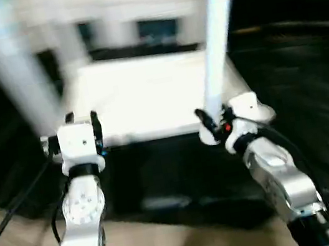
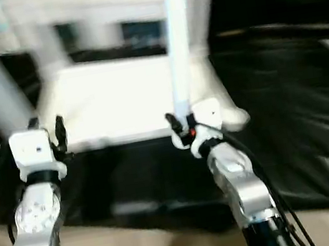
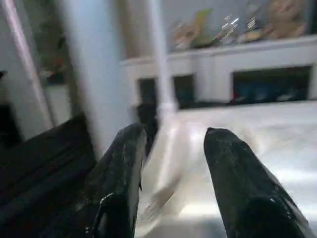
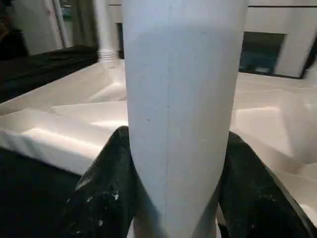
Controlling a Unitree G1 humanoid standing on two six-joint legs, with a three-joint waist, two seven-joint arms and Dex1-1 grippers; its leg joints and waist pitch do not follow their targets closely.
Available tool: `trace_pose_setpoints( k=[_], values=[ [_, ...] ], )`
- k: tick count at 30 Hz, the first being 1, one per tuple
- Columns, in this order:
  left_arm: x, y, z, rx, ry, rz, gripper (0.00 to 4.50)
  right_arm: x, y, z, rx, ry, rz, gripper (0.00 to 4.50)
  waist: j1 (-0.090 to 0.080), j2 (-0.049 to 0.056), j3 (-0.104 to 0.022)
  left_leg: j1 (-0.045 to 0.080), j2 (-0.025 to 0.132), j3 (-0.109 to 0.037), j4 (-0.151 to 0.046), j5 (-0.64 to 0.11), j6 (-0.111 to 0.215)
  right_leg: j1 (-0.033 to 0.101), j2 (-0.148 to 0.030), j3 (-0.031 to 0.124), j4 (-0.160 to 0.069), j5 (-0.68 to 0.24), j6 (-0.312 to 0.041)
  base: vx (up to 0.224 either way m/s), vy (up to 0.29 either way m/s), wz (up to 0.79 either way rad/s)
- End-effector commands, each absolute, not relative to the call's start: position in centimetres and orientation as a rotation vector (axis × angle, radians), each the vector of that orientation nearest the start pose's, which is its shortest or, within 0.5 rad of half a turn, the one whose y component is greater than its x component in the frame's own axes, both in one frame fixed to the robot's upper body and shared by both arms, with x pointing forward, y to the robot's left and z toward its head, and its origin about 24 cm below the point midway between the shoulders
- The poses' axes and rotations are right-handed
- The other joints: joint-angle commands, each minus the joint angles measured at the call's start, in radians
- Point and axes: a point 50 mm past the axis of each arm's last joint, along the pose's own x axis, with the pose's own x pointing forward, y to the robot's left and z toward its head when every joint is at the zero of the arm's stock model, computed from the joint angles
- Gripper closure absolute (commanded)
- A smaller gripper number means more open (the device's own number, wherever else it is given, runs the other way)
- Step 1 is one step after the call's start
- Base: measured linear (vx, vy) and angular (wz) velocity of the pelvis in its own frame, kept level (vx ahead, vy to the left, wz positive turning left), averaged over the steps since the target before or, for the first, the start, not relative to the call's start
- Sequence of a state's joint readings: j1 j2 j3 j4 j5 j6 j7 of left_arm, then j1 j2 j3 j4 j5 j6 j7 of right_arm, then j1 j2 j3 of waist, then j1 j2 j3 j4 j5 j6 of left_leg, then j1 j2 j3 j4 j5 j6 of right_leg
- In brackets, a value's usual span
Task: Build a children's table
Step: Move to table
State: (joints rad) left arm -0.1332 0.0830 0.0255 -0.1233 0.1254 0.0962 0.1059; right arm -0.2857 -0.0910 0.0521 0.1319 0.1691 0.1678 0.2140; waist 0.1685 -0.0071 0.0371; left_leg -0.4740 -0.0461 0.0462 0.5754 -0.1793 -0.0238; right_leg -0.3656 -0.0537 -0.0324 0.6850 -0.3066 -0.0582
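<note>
Tabletop: white tabletop (image 1: 147, 97) lies flat on a black cover (image 1: 313, 104), raised rim up, straight ahead of both arms.
Right tool: right tool (image 1: 210, 123) sits at the tabletop's near right corner, fingers (image 4: 106, 188) clamped on either side of a white leg (image 4: 183, 99) held upright in the air there.
Right wrist view: here the leg is up close between the two black fingers, and beyond it the ribbed inside of the tabletop shows, with another leg (image 4: 106, 29) standing at the far corner.
Left tool: left tool (image 1: 82, 119) hovers at the tabletop's near left corner, fingers (image 3: 119, 168) half apart with nothing between them.
Left wrist view: a thick leg (image 3: 94, 69) rises just beside the tool, untouched, and a thinner-looking leg (image 3: 159, 54) stands farther along the tabletop.
Head views: the near left leg (image 1: 6, 61) leans across the corner, blurred.
Behind the tabletop: a white cabinet (image 3: 223, 64) with dark openings, and colourful items on its top, too blurred to name.
In the way: the held leg hides part of the tabletop's right side.
Writing: none readable.
</note>
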Motion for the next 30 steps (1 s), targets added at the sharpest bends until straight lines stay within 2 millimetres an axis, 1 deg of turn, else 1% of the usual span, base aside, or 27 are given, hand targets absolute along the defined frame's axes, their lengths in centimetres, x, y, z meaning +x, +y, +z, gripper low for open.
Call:
trace_pose_setpoints(
  k=[1, 2, 3, 4, 5, 6, 7, 9, 10, 11, 12, 13, 14, 15, 16, 17, 19, 21, 22, 23, 24, 25, 26, 27, 28, 29, 30],
  values=[
    [28.0, 15.9, 9.7, 0.183, -0.165, 0.058, 2.28, 30.7, -13.8, 7.2, 0.064, 0.025, 0.266, 2.65, -0.011, -0.02, -0.062, 0.114, 0.133, -0.04, 0.138, -0.345, -0.102, -0.078, -0.256, 0.104, -0.18, -0.213, -0.109, -0.09, -0.044, 0.13],
    [28.1, 15.8, 9.7, 0.199, -0.162, 0.048, 2.28, 30.8, -14.0, 7.2, 0.044, 0.026, 0.248, 2.65, -0.004, 0.002, -0.032, 0.026, 0.167, -0.053, 0.181, -0.143, -0.055, 0.009, -0.305, 0.139, -0.191, -0.257, -0.125, -0.09, -0.044, 0.13],
    [28.1, 15.8, 9.6, 0.202, -0.161, 0.047, 2.28, 30.8, -14.0, 7.2, 0.038, 0.026, 0.246, 2.65, -0.001, 0.014, -0.021, 0.016, 0.194, -0.064, 0.176, -0.103, -0.072, 0.038, -0.29, 0.097, -0.174, -0.272, -0.133, -0.017, 0.03, -0.31],
    [28.2, 15.6, 9.7, 0.19, -0.167, 0.03, 2.28, 30.9, -14.2, 7.3, 0.073, -0.001, 0.224, 2.65, -0.024, 0.072, -0.055, 0.086, 0.272, -0.108, 0.006, -0.325, -0.208, 0.003, -0.073, -0.008, -0.045, -0.153, -0.056, -0.045, 0.096, -0.2],
    [28.2, 15.6, 9.7, 0.19, -0.167, 0.03, 2.28, 30.9, -14.2, 7.3, 0.073, -0.001, 0.224, 2.65, -0.039, 0.084, -0.055, 0.092, 0.275, -0.115, -0.037, -0.487, -0.26, -0.02, -0.043, -0.009, 0.006, -0.052, -0.004, -0.045, 0.096, -0.2],
    [28.2, 15.5, 9.6, 0.186, -0.168, 0.024, 2.28, 30.9, -14.4, 7.4, 0.086, -0.007, 0.212, 2.65, -0.061, 0.073, -0.051, 0.085, 0.267, -0.119, -0.058, -0.577, -0.279, -0.016, -0.037, -0.016, 0.016, 0.033, 0.023, -0.116, 0.114, 0.04],
    [28.3, 15.4, 9.6, 0.181, -0.163, 0.012, 2.28, 30.8, -14.8, 7.3, 0.096, -0.004, 0.204, 2.65, -0.074, 0.086, -0.044, 0.109, 0.27, -0.082, -0.052, -0.756, -0.307, -0.028, -0.052, -0.003, -0.016, 0.044, 0.047, -0.094, 0.075, -0.17],
    [28.3, 15.3, 9.5, 0.177, -0.158, 0.001, 2.28, 30.7, -15.0, 7.3, 0.099, 0.001, 0.197, 2.65, -0.095, 0.05, -0.017, 0.136, 0.256, -0.025, -0.055, -0.931, -0.227, -0.021, -0.064, 0.007, -0.102, -0.258, 0.048, -0.09, 0.049, -0.24],
    [28.4, 15.2, 9.5, 0.17, -0.156, -0.013, 2.28, 30.7, -15.3, 7.4, 0.111, -0.005, 0.183, 2.65, -0.108, 0.038, -0.015, 0.213, 0.243, 0.03, -0.017, -0.911, -0.174, -0.058, -0.048, 0.005, -0.155, -0.458, 0.052, -0.07, -0.019, -0.52],
    [28.5, 15.1, 9.4, 0.168, -0.155, -0.019, 2.28, 30.6, -15.5, 7.4, 0.104, -0.008, 0.18, 2.65, -0.118, 0.049, -0.002, 0.235, 0.247, 0.062, -0.025, -0.915, -0.136, -0.048, -0.026, -0.027, -0.181, -0.532, 0.071, -0.07, -0.019, -0.52],
    [28.5, 15.1, 9.4, 0.168, -0.155, -0.021, 2.28, 30.6, -15.5, 7.5, 0.099, -0.009, 0.179, 2.65, -0.125, 0.056, 0.005, 0.23, 0.263, 0.077, -0.057, -0.954, -0.13, -0.03, -0.011, -0.056, -0.166, -0.522, 0.076, -0.11, -0.036, -0.73],
    [28.6, 15.0, 9.4, 0.166, -0.154, -0.03, 2.28, 30.6, -15.7, 7.4, 0.1, -0.01, 0.168, 2.65, -0.077, 0.086, 0.006, -0.013, 0.249, 0.093, -0.223, -1.07, -0.121, 0.198, -0.013, -0.09, 0.106, -0.307, 0.071, -0.138, -0.038, -0.34],
    [28.6, 15.0, 9.4, 0.166, -0.153, -0.033, 2.28, 30.5, -15.8, 7.5, 0.093, -0.012, 0.164, 2.65, -0.011, 0.082, -0.016, -0.023, 0.218, 0.16, -0.179, -0.926, -0.037, 0.197, -0.004, -0.052, 0.112, -0.347, 0.077, -0.138, -0.038, -0.34],
    [28.7, 15.0, 9.3, 0.166, -0.149, -0.036, 2.28, 30.5, -15.8, 7.5, 0.084, -0.014, 0.165, 2.65, -0.094, -0.03, -0.039, 0.152, 0.225, 0.133, 0.119, -0.436, 0.011, 0.059, -0.172, 0.081, -0.152, -0.957, 0.114, 0.008, -0.137, 0.0],
    [28.7, 15.0, 9.3, 0.166, -0.148, -0.036, 2.28, 30.5, -15.8, 7.5, 0.084, -0.013, 0.166, 2.65, -0.076, -0.033, -0.021, 0.086, 0.169, 0.078, 0.21, -0.204, 0.09, 0.072, -0.181, 0.12, -0.248, -1.069, 0.098, 0.171, -0.176, -0.11],
    [28.7, 14.9, 9.2, 0.162, -0.144, -0.039, 2.28, 30.5, -15.9, 7.5, 0.077, -0.017, 0.17, 2.65, -0.057, -0.01, 0.001, -0.02, 0.151, 0.044, 0.219, -0.073, 0.099, 0.154, -0.187, 0.15, -0.229, -0.907, 0.068, 0.171, -0.176, -0.11],
    [28.8, 14.9, 9.1, 0.16, -0.141, -0.039, 2.28, 30.5, -15.9, 7.5, 0.075, -0.02, 0.173, 2.65, -0.042, 0.004, -0.024, 0.006, 0.177, 0.042, 0.147, -0.078, 0.088, 0.175, -0.135, 0.112, -0.188, -0.541, -0.025, 0.092, -0.085, 0.11],
    [28.8, 14.9, 8.9, 0.159, -0.13, -0.034, 2.28, 30.5, -15.8, 7.7, 0.051, -0.031, 0.197, 2.65, -0.041, 0.055, -0.068, 0.069, 0.205, 0.051, 0.042, 0.041, 0.133, 0.176, -0.055, 0.043, -0.157, -0.164, -0.066, 0.078, -0.038, 0.26],
    [28.7, 15.0, 8.9, 0.152, -0.128, -0.03, 2.28, 30.5, -15.8, 7.8, 0.052, -0.032, 0.204, 2.65, -0.092, 0.085, -0.067, 0.179, 0.287, -0.046, -0.011, 0.075, 0.295, 0.066, 0.023, -0.02, -0.045, -0.012, 0.004, 0.073, 0.021, 0.16],
    [28.7, 15.0, 8.8, 0.15, -0.126, -0.028, 2.28, 30.4, -15.8, 7.8, 0.054, -0.032, 0.208, 2.65, -0.137, 0.093, -0.105, 0.305, 0.377, -0.147, -0.003, 0.2, 0.518, -0.051, -0.012, -0.025, 0.054, -0.127, 0.074, 0.144, 0.015, 0.14],
    [28.7, 15.0, 8.8, 0.15, -0.126, -0.028, 2.28, 30.4, -15.8, 7.8, 0.054, -0.032, 0.208, 2.65, -0.14, 0.09, -0.104, 0.296, 0.377, -0.152, 0.003, 0.28, 0.569, -0.064, -0.02, -0.019, 0.071, -0.129, 0.106, 0.124, -0.028, -0.14],
    [28.7, 15.2, 8.7, 0.141, -0.122, -0.019, 2.28, 30.5, -15.8, 7.9, 0.018, -0.03, 0.229, 2.65, -0.139, 0.076, -0.09, 0.26, 0.365, -0.138, -0.008, 0.369, 0.59, -0.081, -0.037, -0.005, 0.092, -0.074, 0.167, 0.16, -0.046, -0.24],
    [28.7, 15.2, 8.7, 0.139, -0.119, -0.016, 2.28, 30.5, -15.8, 7.9, 0.007, -0.031, 0.234, 2.65, -0.134, 0.062, -0.08, 0.232, 0.328, -0.1, -0.019, 0.304, 0.544, -0.086, -0.036, 0.007, 0.087, 0.013, 0.193, 0.09, -0.039, -0.22],
    [28.6, 15.3, 8.6, 0.14, -0.115, -0.009, 2.28, 30.5, -15.7, 7.9, -0.002, -0.029, 0.242, 2.65, -0.127, 0.042, -0.06, 0.195, 0.277, -0.038, -0.03, 0.12, 0.471, -0.07, -0.041, 0.022, 0.021, 0.119, 0.136, 0.06, -0.055, -0.09],
    [28.6, 15.4, 8.6, 0.141, -0.114, -0.004, 2.28, 30.5, -15.7, 7.9, -0.004, -0.027, 0.25, 2.65, -0.125, 0.012, -0.049, 0.161, 0.225, 0.005, -0.019, -0.028, 0.399, -0.031, -0.049, 0.042, -0.059, 0.171, 0.107, 0.034, -0.102, 0.01],
    [28.5, 15.7, 8.4, 0.129, -0.102, 0.02, 2.28, 30.6, -15.5, 7.8, -0.02, -0.023, 0.265, 2.65, -0.078, -0.051, -0.04, 0.07, 0.11, 0.068, 0.118, -0.215, 0.255, 0.074, -0.124, 0.138, -0.184, -0.179, 0.224, 0.034, -0.102, 0.01],
    [28.5, 15.8, 8.4, 0.128, -0.101, 0.022, 2.28, 30.6, -15.5, 7.8, -0.021, -0.023, 0.266, 2.65, -0.074, -0.02, -0.053, 0.074, 0.12, 0.052, 0.15, -0.201, 0.204, 0.092, -0.174, 0.167, -0.181, -0.32, 0.178, 0.044, -0.11, -0.03]
  ],
)
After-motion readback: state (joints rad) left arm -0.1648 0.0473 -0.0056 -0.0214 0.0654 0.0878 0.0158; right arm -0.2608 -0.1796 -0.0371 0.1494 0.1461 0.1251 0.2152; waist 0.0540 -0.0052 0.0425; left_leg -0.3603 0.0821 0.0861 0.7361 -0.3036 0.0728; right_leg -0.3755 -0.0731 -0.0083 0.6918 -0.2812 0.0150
